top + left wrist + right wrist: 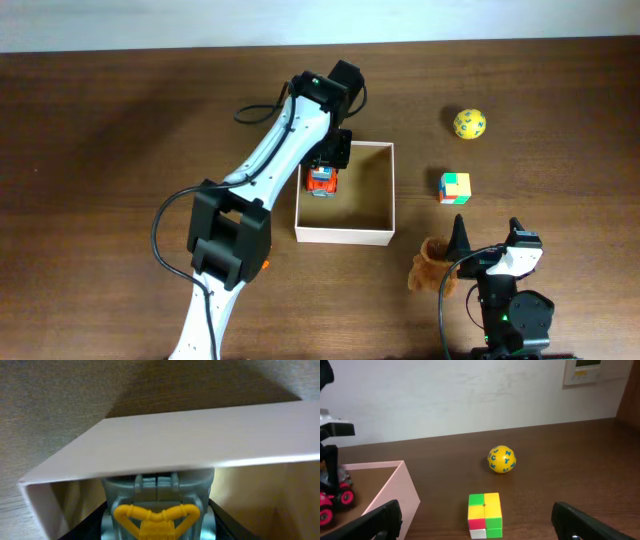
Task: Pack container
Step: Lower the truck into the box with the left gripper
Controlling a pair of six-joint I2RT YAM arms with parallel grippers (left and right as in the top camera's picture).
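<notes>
Left claw (pixel 330 162) is clamping the truck (pixel 322 181), hanging straight down inside the box (pixel 345 236), far-left corner; right claw (pixel 490 248) is idling wide apart.

Left arm (pixel 270 150): stretched out in a long diagonal from the near table edge toward the far side, elbow low, wrist bent downward.
Left gripper (pixel 324 168): pointing down, jaws half closed on a small toy truck (pixel 322 182) – one dark finger on each side of it in the left wrist view.
Right arm (pixel 512 305): folded close to its base at the near right edge.
Right gripper (pixel 490 245): facing forward, well above the table, holding nothing – its fingers (pixel 585 522) are spread as wide as they go.
</notes>
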